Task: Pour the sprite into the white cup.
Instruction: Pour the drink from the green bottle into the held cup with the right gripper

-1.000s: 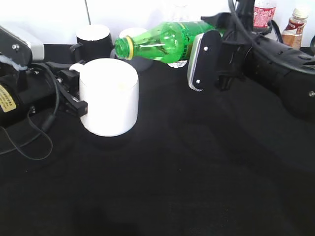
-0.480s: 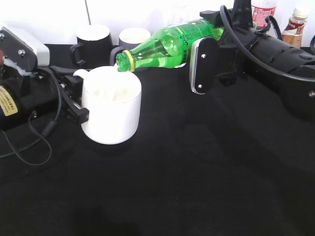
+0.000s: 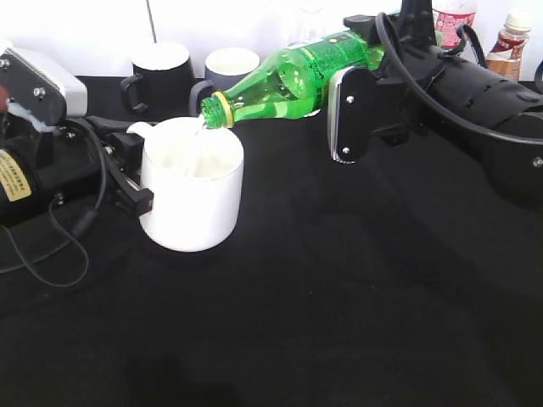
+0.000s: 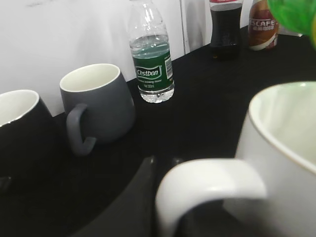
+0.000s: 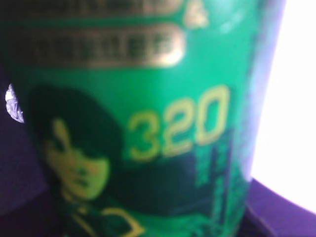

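The white cup [image 3: 191, 195] is held up at the left above the black table. My left gripper [image 3: 136, 170] is shut on its loop handle [image 4: 207, 190]. My right gripper [image 3: 356, 85] is shut on the sprite [image 3: 288, 80], a green bottle that it holds tilted with the mouth down-left, over the cup's rim. A thin clear stream runs from the mouth into the cup. In the right wrist view the bottle's green-and-yellow label [image 5: 138, 123] fills the frame and hides the fingers.
A black mug [image 3: 161, 72] and a grey mug [image 3: 227, 68] stand behind the cup. A small clear water bottle [image 4: 152, 54], a dark cola bottle [image 4: 224, 27] and a coffee bottle [image 3: 509, 42] stand along the back wall.
The bottle's mouth has dropped lower over the cup and liquid now runs into it. The cup and the left gripper shifted slightly, then held still.
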Controlling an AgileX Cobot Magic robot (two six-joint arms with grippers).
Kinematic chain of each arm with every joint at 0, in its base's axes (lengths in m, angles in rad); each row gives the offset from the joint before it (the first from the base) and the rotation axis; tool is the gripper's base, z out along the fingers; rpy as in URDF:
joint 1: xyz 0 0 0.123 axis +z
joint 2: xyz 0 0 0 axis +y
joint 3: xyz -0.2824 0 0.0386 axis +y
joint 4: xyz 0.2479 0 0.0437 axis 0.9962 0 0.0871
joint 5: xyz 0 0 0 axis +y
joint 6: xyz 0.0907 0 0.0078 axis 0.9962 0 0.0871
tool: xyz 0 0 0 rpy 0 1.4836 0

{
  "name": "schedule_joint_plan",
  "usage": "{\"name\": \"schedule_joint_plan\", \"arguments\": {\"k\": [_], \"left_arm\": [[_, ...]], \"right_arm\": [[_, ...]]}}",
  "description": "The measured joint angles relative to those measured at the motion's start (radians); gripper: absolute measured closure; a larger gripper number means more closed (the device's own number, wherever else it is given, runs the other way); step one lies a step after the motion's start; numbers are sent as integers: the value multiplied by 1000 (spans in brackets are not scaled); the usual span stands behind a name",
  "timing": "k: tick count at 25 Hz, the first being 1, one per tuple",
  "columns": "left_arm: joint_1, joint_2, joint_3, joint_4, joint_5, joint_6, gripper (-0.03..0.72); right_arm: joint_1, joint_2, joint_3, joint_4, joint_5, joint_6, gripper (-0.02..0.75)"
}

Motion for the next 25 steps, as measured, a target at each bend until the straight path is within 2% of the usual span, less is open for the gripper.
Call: {"name": "schedule_joint_plan", "arguments": {"k": [25], "left_arm": [[0,0,0,0,3,1,634]], "right_arm": [[0,-2,0,-1,-22,-10,342]]}}
